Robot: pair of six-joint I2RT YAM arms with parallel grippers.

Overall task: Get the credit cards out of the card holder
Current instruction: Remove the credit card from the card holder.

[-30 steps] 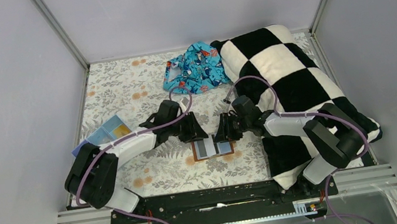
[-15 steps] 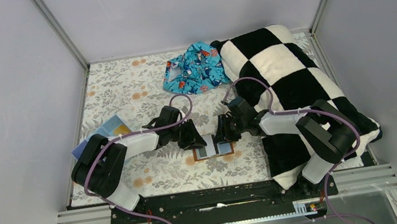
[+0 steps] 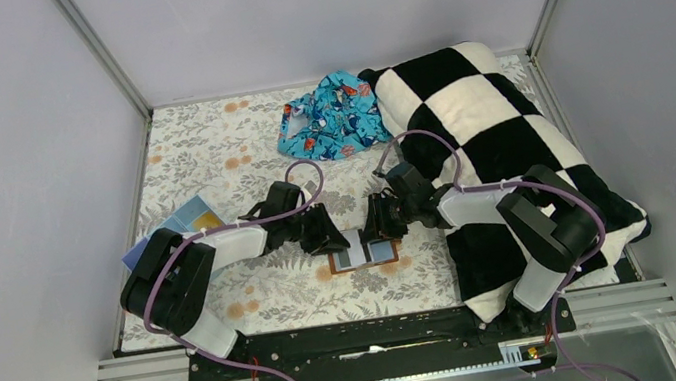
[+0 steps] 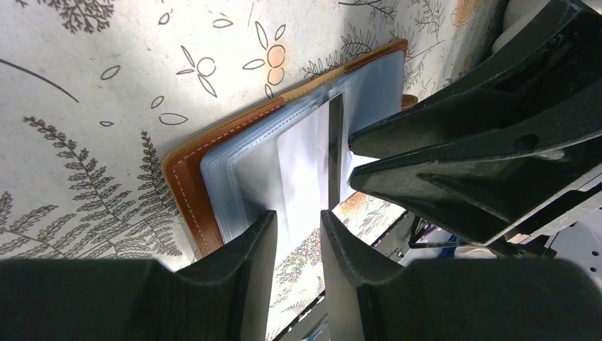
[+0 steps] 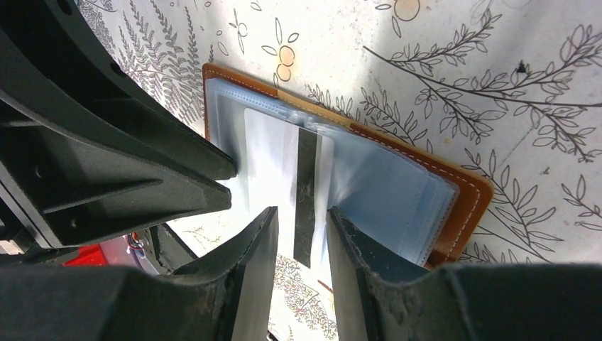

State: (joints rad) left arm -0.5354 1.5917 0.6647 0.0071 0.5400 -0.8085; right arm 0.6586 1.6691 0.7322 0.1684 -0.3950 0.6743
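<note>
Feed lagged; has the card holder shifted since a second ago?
No. The card holder keeps its place beside the same orange flower on the tablecloth.

The card holder (image 3: 365, 259) lies on the table (image 3: 205, 140), with a credit card (image 5: 273, 163) in its sleeves. Well to the holder's left sits a compartment box (image 3: 188, 216). Behind the holder lies a cloth (image 3: 331, 116). To the holder's right, reaching behind it, lies a blanket (image 3: 496, 126).
</note>
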